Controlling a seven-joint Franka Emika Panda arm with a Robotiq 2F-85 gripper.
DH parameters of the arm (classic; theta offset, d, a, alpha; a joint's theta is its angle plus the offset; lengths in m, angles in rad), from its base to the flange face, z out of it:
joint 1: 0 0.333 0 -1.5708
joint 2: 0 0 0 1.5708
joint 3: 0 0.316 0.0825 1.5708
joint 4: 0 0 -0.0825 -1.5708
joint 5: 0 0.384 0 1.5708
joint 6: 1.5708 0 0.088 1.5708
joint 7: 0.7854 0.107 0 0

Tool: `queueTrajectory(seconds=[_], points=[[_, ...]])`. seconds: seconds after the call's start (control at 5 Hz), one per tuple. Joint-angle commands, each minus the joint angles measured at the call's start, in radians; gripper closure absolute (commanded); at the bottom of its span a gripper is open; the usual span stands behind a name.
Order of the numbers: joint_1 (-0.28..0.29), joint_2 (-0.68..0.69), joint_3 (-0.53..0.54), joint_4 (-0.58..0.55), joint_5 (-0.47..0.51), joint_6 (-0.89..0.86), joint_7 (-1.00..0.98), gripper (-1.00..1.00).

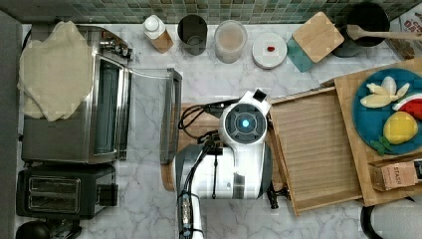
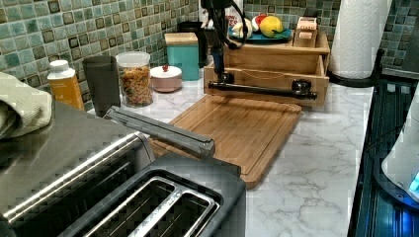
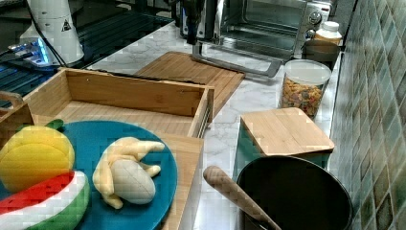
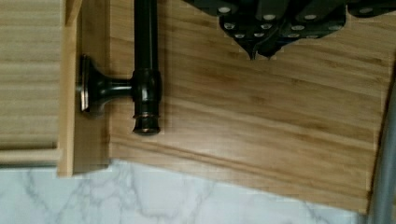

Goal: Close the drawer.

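The drawer (image 1: 318, 149) is a light-wood tray with a ribbed bottom. It stands pulled out of the wooden stand (image 1: 353, 144), its front panel (image 2: 262, 78) facing the cutting board (image 2: 237, 128). A dark bar handle (image 4: 146, 70) runs across that front panel. My gripper (image 4: 258, 50) is shut with nothing in it. It hangs over the cutting board a short way out from the handle, not touching it. In the left view the gripper (image 2: 219, 66) is just above the handle's left end (image 2: 225, 79). In the top view my wrist covers the gripper.
A toaster oven with its door (image 1: 171, 117) dropped open borders the cutting board opposite the drawer. A toaster (image 1: 54, 191) stands beside it. Jars and canisters (image 1: 230, 41) line the tiled wall. A blue plate of toy fruit (image 1: 385, 112) sits on the stand, with a paper towel roll (image 2: 356, 34) nearby.
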Motion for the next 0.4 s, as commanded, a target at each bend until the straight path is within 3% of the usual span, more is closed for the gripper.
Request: queueTrajectory(seconds=[0.2,0.4], points=[[0.013,-0.075,-0.004,-0.168,0.014,0.153,-0.113,1.0],[0.005,-0.059,-0.027,-0.207,0.029,0.242,-0.19,1.0]])
